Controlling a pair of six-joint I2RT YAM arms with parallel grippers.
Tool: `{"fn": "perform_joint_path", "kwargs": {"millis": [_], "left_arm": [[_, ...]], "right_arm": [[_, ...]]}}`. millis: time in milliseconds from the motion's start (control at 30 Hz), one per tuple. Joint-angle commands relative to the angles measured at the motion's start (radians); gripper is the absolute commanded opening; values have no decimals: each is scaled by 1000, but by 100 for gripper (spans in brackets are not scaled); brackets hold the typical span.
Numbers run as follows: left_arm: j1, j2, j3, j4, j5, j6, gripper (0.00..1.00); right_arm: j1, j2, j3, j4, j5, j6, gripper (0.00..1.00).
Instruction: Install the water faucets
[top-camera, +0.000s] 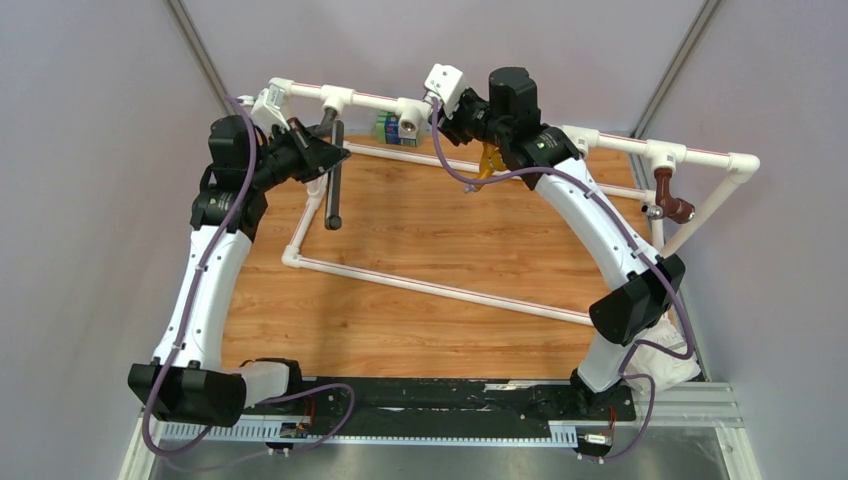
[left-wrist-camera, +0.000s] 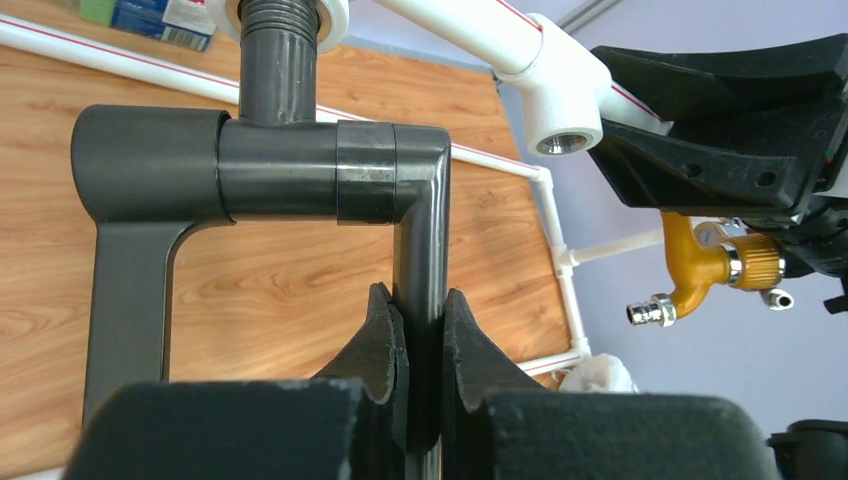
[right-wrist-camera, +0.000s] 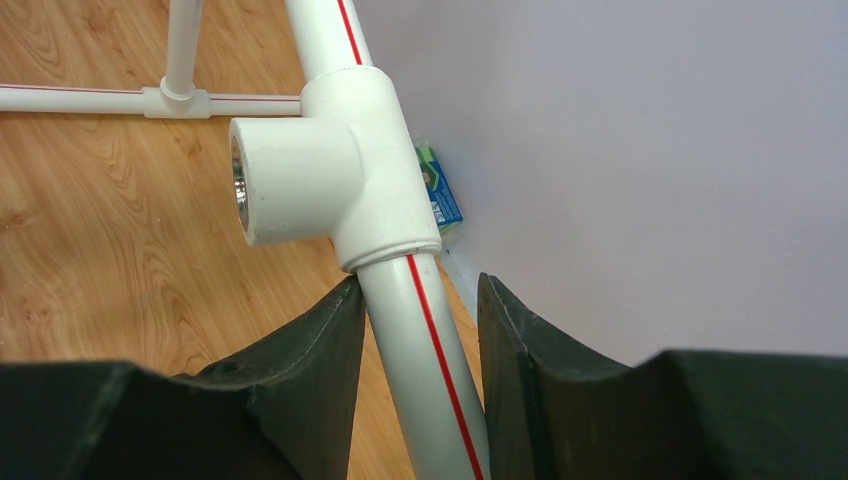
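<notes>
Dark grey metal: faucet (left-wrist-camera: 290, 170) hangs from the left part of the rear rail (top-camera: 372, 99), its threaded stub entered in a white tee (left-wrist-camera: 335, 12) on that rail, long tube pointing away from the rail over the wooden board.

Progress, judged: thread is started, but several turns show outside the tee, so not seated. More turning is needed. A second tee (right-wrist-camera: 300, 185), further right along the rail, is empty.

Left gripper (left-wrist-camera: 420, 345): jaws clamped tight on the faucet's thin upright tube, below the elbow. The arm reaches steeply to the rail's left end.

Right gripper (right-wrist-camera: 420, 330): jaws narrow, straddling the rail beside the empty tee, apparently bracing it. The arm arches to mid-rail.

Orange tap (left-wrist-camera: 705, 265) shows near the right wrist.
</notes>
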Motion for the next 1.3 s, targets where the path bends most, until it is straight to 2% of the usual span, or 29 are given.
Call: {"fn": "perform_joint_path", "kwargs": {"millis": [0, 200, 367, 600, 667, 767, 833, 967, 1067, 1100, 1167, 1267], "left_arm": [[-25, 65, 127, -141, -86, 107, 0], [-82, 162, 313, -373, -213, 264, 0], [-125, 248, 420, -593, -381, 371, 0], [-200, 349, 525, -767, -615, 477, 0], [-211, 375, 545, -781, -627, 488, 2], [-211, 357, 549, -744, -607, 471, 14], [-211, 319, 535, -691, -592, 460, 35], [-208, 253, 546, -609, -520, 440, 59], [-185, 210, 548, -568, -431, 414, 68], [-155, 198, 537, -527, -358, 394, 70], [-86, 155, 485, -433, -240, 329, 73], [0, 61, 364, -281, -169, 218, 77]], "right_arm": [[50, 26, -34, -118, -95, 109, 0], [50, 24, -34, -118, -94, 109, 0], [49, 23, -34, -116, -94, 107, 0], [49, 27, -30, -116, -100, 109, 0], [50, 27, -31, -115, -98, 107, 0], [50, 27, -33, -116, -95, 107, 0], [49, 27, -34, -116, -94, 106, 0], [49, 29, -34, -115, -95, 107, 0], [49, 31, -34, -115, -97, 109, 0], [49, 29, -36, -115, -97, 107, 0], [49, 27, -37, -115, -94, 107, 0], [49, 26, -41, -115, -91, 104, 0]]}}
